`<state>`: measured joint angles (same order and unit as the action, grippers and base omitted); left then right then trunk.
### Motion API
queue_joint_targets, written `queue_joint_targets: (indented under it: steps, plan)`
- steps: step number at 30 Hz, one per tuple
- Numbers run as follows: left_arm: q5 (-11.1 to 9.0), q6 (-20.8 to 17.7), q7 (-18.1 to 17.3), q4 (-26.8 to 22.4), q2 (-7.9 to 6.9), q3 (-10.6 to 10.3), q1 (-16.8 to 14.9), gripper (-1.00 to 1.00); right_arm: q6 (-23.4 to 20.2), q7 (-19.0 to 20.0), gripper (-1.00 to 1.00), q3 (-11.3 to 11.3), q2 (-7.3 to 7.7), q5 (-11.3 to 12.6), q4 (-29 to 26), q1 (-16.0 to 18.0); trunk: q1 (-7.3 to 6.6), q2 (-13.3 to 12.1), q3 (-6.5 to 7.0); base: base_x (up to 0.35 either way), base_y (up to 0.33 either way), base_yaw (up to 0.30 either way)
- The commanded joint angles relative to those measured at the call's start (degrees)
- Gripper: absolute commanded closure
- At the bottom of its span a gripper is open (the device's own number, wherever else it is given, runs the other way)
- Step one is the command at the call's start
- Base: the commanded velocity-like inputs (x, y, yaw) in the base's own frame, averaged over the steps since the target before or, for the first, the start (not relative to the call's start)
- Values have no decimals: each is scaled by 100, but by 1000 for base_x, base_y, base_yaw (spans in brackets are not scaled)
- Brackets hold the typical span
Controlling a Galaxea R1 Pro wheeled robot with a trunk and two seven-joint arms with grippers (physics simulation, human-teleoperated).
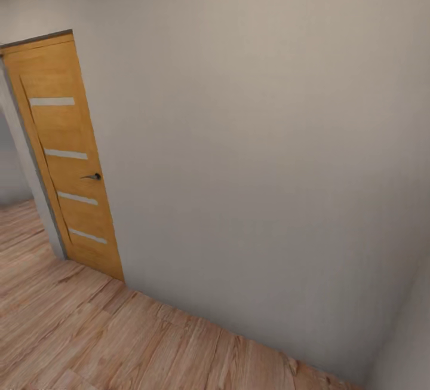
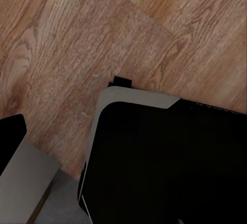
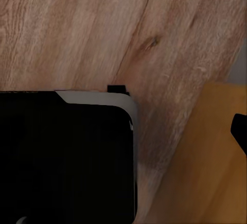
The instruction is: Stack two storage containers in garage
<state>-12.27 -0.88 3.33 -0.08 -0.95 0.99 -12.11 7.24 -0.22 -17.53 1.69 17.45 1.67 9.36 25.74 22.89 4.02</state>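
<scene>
While end effector states cannot be told, wooden door [image 1: 65,157] closed, beige wall [image 1: 257,139], wood-plank flooring [image 1: 89,336].

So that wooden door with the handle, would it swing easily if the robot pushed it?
Probably not. The door looks shut in its frame, so it may well be latched. As a rigid slab with inset strips it should swing rather than flex once unlatched. The lever handle is small and may be awkward for a gripper.

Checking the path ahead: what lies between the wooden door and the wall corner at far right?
Bare beige wall above wood-plank floor, right of the door; head view.
</scene>
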Motion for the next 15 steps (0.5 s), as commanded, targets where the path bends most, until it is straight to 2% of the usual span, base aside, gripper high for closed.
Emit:
queue_joint_targets:
  steps: [1, 5, 15]
  plan:
    - [-30, -9, 9, -1, 2, 7, -2, -100, 32, -3, -100, -49, -2, 48, 18, 5, 4, 3, -2, 254, 0, 268]
    - [-37, -9, 9, -1, 0, 7, -2, -100, 32, -1, -100, -49, -2, 48, 18, 5, 4, 3, -2, 163, 0, 268]
    - [-39, -9, 9, -1, 0, 7, -2, -100, 32, 2, -100, -48, -2, 48, 18, 5, 4, 3, -2, 5, 0, 268]
